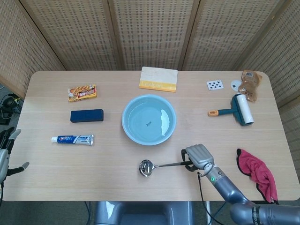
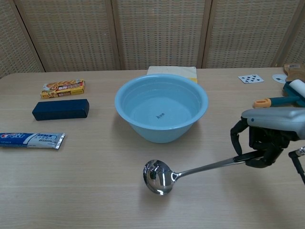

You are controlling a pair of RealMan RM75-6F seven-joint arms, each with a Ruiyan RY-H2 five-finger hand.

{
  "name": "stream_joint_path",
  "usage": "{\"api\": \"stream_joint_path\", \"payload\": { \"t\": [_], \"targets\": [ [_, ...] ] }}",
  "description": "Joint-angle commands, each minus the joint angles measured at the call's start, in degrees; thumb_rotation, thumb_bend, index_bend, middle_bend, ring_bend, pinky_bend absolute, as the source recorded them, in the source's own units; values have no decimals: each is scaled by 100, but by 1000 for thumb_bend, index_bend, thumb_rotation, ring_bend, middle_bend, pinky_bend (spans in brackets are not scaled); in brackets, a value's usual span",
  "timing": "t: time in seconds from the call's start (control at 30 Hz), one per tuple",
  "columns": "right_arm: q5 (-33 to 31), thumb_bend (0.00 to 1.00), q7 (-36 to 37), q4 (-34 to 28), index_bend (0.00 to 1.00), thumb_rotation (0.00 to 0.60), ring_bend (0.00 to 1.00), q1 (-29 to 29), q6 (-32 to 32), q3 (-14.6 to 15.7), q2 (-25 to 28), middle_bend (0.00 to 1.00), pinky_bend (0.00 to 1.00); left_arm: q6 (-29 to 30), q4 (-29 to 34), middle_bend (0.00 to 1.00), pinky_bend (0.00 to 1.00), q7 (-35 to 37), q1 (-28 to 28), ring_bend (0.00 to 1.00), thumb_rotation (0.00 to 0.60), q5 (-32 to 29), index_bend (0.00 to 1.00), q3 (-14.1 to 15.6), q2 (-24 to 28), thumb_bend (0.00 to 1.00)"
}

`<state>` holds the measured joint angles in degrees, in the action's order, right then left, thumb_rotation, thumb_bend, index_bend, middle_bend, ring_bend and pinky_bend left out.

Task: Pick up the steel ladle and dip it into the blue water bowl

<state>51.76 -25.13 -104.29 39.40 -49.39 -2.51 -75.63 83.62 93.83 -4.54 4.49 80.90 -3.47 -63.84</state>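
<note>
My right hand (image 1: 198,157) (image 2: 269,136) grips the end of the steel ladle's handle, front right of the blue water bowl (image 1: 149,119) (image 2: 161,113). The steel ladle (image 1: 159,166) (image 2: 190,171) hangs above the table, its handle pointing right and its round cup (image 2: 157,176) lowest, in front of the bowl. Water fills the bowl's bottom. My left hand (image 1: 5,154) hangs off the table's left edge in the head view, fingers apart and holding nothing.
A toothpaste tube (image 1: 72,139), dark blue box (image 1: 86,115) and snack packet (image 1: 82,93) lie left of the bowl. A yellow-edged pad (image 1: 158,78) lies behind it. A lint roller (image 1: 236,111), playing card (image 1: 214,85) and red cloth (image 1: 257,172) occupy the right side.
</note>
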Motion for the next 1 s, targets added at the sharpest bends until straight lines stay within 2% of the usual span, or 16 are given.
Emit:
{"api": "stream_joint_path", "payload": {
  "t": [0.03, 0.27, 0.47, 0.67, 0.8, 1.0],
  "targets": [
    [-15, 854, 85, -165, 746, 600, 1000, 10, -23, -18, 178, 1000, 1000, 3, 3, 0, 0, 2, -2, 0, 600, 1, 0, 1, 1, 0],
    [-23, 858, 218, -527, 747, 600, 1000, 45, -39, -91, 590, 1000, 1000, -2, 11, 0, 0, 23, 0, 0, 600, -7, 0, -4, 15, 0],
    [-122, 864, 294, -1076, 746, 600, 1000, 170, -54, -298, 1142, 1000, 1000, -28, 0, 0, 0, 31, 11, 0, 600, -35, 0, -13, 14, 0],
    [-510, 868, 193, -1374, 747, 600, 1000, 465, -68, -534, 1486, 1000, 1000, -47, 4, 0, 0, 55, 21, 0, 600, -64, 0, -29, 27, 0],
    [-956, 870, 28, -1436, 747, 600, 1000, 773, -153, -752, 1589, 1000, 1000, -76, -6, 0, 0, 82, 33, 0, 600, -110, 0, -50, 34, 0],
    [-2166, 871, -639, -1171, 746, 600, 1000, 1546, -379, -918, 1430, 1000, 1000, -130, -21, 0, 0, 121, 55, 0, 600, -168, 0, -74, 48, 0]
  ]
}}
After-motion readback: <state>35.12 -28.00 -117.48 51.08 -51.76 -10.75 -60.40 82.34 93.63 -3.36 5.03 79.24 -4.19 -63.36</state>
